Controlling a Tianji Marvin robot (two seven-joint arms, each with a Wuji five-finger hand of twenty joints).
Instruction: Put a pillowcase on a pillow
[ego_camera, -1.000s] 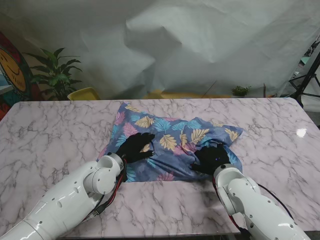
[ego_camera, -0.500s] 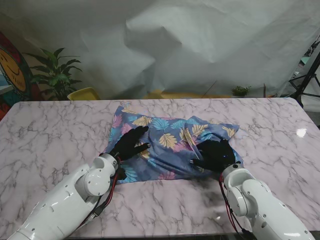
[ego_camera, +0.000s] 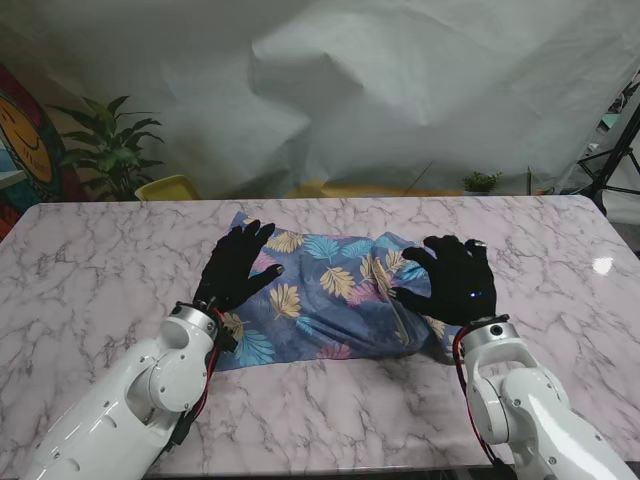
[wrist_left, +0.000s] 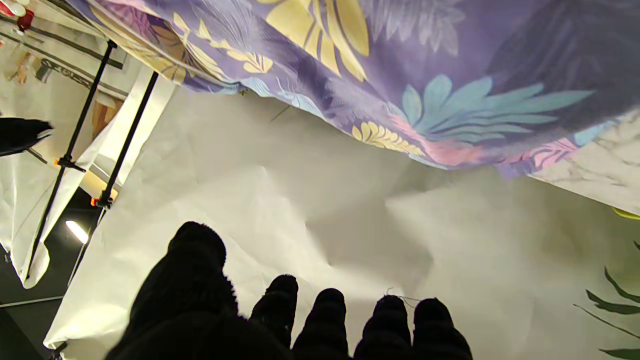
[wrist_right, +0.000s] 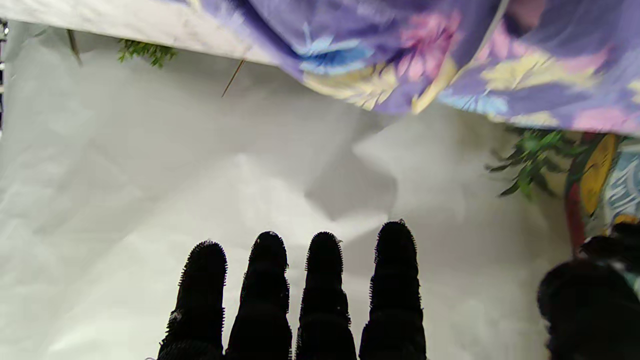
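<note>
A blue pillowcase (ego_camera: 335, 295) printed with yellow, pink and teal leaves lies in the middle of the marble table (ego_camera: 90, 260), puffed as if the pillow is inside; no bare pillow shows. My left hand (ego_camera: 236, 265), in a black glove, is raised over its left edge with fingers spread, holding nothing. My right hand (ego_camera: 455, 278) hovers over its right end, fingers also apart and empty. Both wrist views show the fabric (wrist_left: 425, 75) (wrist_right: 450, 55) close by and the black fingers (wrist_left: 325, 320) (wrist_right: 325, 295) straight, clear of the cloth.
A white backdrop sheet (ego_camera: 400, 90) hangs behind the table. A potted plant (ego_camera: 110, 150) and a yellow chair (ego_camera: 168, 187) stand at the far left. A small green plant (ego_camera: 482, 182) and a black tripod (ego_camera: 615, 160) stand at the far right.
Both hands have lifted off the pillowcase, the left drawing outward to the left edge, the right to the right end. The cloth is still rumpled.
</note>
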